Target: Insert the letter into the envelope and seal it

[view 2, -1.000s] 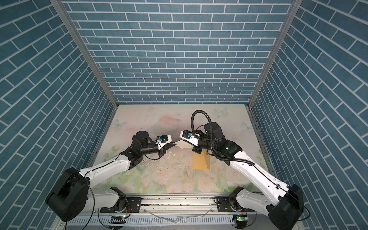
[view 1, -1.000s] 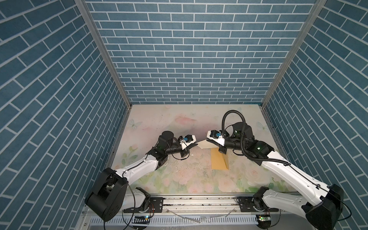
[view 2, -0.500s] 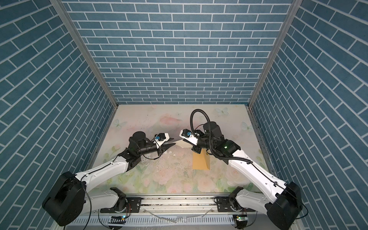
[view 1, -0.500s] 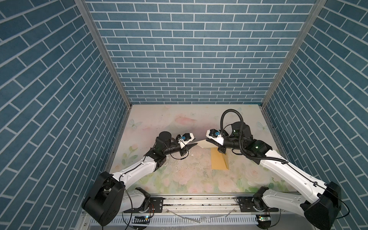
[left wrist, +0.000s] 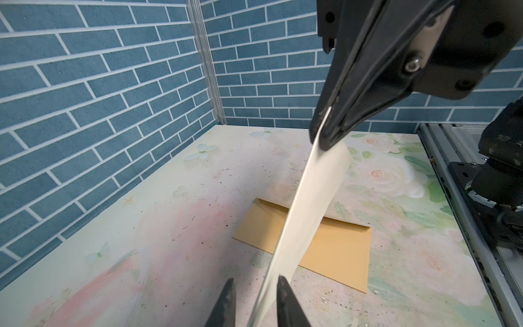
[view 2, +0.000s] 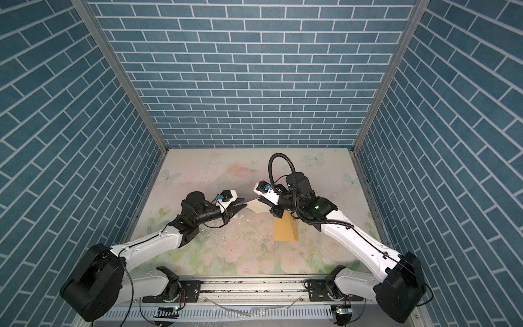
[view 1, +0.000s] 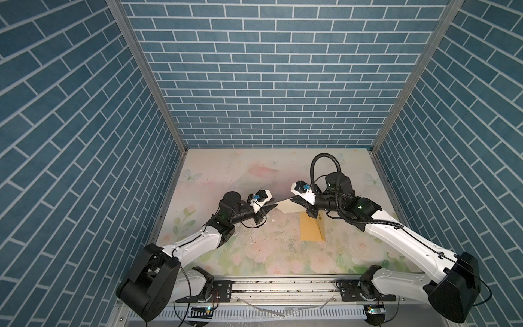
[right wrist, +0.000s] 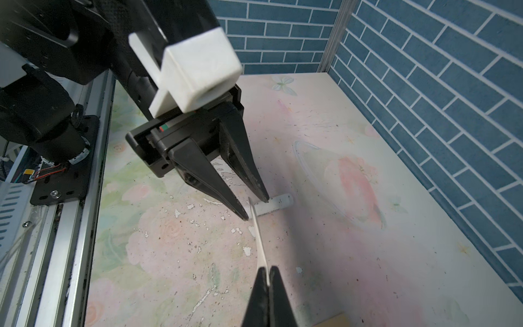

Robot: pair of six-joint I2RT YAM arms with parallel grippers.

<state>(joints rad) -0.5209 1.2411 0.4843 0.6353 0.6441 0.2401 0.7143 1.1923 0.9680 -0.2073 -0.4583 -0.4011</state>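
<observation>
the letter (left wrist: 308,209) looks like thin, smooth, pale matt paper. the envelope (left wrist: 336,249) is matt mustard paper. the counter (right wrist: 325,254) has a printed floral surface, scuffed and chipped. the left end effector (right wrist: 256,208) has matt black plastic fingers (right wrist: 209,181).

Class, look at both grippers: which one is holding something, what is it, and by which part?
The right gripper is shut on one end edge of the letter, lifted above the envelope. The left gripper is open around the opposite edge, not pinching.
</observation>
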